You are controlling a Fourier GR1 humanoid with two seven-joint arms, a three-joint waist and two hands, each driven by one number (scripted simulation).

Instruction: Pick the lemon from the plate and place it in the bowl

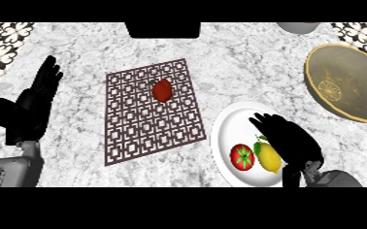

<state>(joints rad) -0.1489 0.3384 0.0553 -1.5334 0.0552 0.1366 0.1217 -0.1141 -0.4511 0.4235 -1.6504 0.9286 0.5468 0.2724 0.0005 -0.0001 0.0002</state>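
We find the yellow oval lemon (269, 158) lying on the round white plate (224, 128), just beside a red tomato with a green stalk (242, 156); the black right hand (297, 143) sits over the lemon's right side, fingers (267, 122) extended and grasping nothing; whether it touches the lemon we cannot tell; the olive-gold round bowl (337, 82) stands up and to the right of the plate; the black left hand (37, 99) rests open at the left edge; a small red fruit (162, 90) lies on the brown lattice mat (136, 126).
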